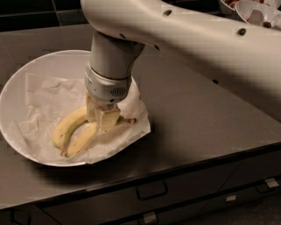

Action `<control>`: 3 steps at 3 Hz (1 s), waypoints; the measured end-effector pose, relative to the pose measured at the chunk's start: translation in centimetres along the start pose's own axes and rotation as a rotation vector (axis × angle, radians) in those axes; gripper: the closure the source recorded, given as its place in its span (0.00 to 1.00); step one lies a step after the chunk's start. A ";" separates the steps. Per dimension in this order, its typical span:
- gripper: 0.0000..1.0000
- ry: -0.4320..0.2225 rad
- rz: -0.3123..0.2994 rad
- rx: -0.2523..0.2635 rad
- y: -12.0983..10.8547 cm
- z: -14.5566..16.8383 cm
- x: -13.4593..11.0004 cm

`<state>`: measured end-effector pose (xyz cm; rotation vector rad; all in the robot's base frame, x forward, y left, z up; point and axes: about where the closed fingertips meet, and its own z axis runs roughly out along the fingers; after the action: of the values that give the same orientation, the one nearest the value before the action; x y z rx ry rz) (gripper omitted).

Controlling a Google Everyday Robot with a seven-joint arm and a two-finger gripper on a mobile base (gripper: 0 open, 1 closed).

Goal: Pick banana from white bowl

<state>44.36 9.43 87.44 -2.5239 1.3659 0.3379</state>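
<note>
The wide, shallow white bowl (17,88) sits on the dark counter, lined with a crumpled white paper sheet (48,94). Two yellow bananas lie side by side on the paper. The banana (81,140) is the nearer one, and its thin stem pokes out to the right of the gripper. A second banana (66,128) curves just behind it. My gripper (99,117) points straight down into the bowl. Its fingers are closed on the banana's right part and hide the middle of it.
The dark counter (206,114) stretches right of the bowl, with its front edge and drawer handles (151,191) below. Smaller white bowls (257,11) stand at the back right corner. My thick white arm (197,41) crosses above the counter's right side.
</note>
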 end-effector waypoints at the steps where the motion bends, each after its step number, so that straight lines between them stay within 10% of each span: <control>1: 1.00 0.047 0.029 0.204 2.1 -3.7 0.4; 3: 1.00 0.150 0.015 0.408 2.5 -10.2 0.3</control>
<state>43.22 4.56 96.66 -2.2340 1.3445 -0.1224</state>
